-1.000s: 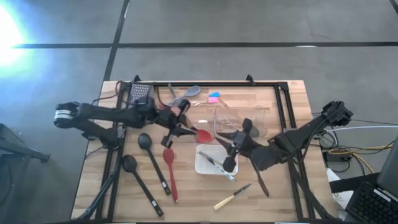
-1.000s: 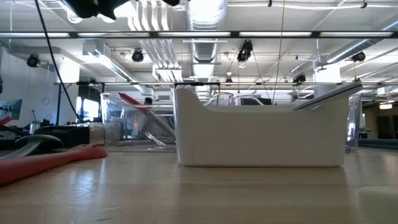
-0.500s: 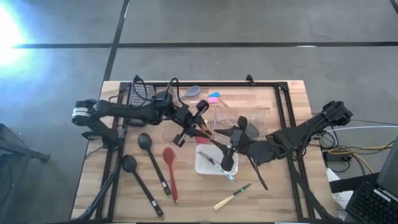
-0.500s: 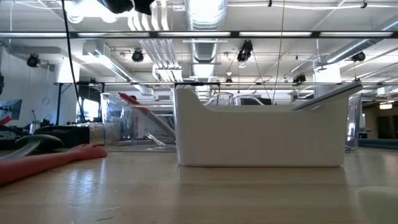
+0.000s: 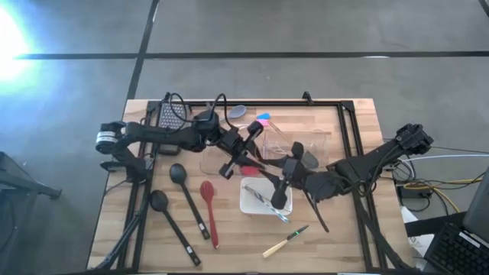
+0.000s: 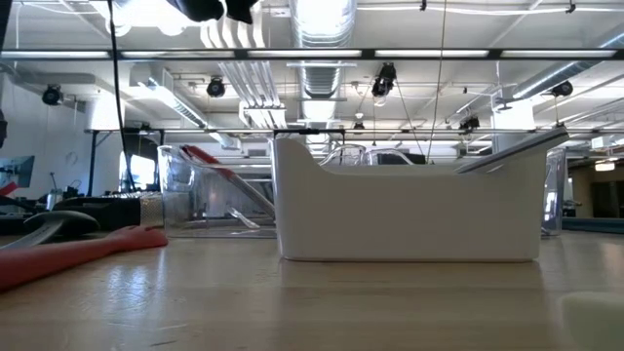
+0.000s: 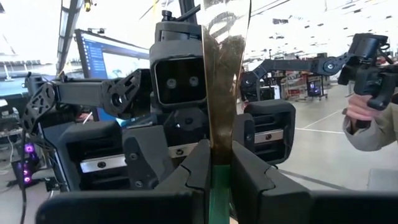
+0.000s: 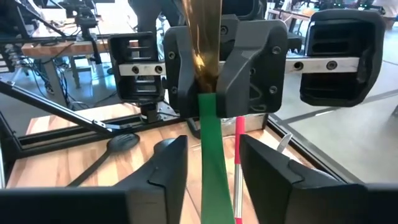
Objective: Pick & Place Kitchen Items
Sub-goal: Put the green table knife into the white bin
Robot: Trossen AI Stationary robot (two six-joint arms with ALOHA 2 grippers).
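1. Right tool: fingers apart, one on each side of the utensil's green handle, not yet gripping.
2. Just beyond it, the left tool is clamped on the same utensil, where the green meets the brownish blade.
3. Risk: if the left tool lets go before the right one closes, the utensil drops, probably toward the tray beneath.
4. The wrist views show both grips. The high view shows only that the tools meet above the desk, and the utensil is hardly readable there.

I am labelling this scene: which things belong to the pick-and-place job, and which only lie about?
Job: green-handled utensil, black ladles, red spoon, knife, grey spoon.
Lying about: white tray, clear bin.
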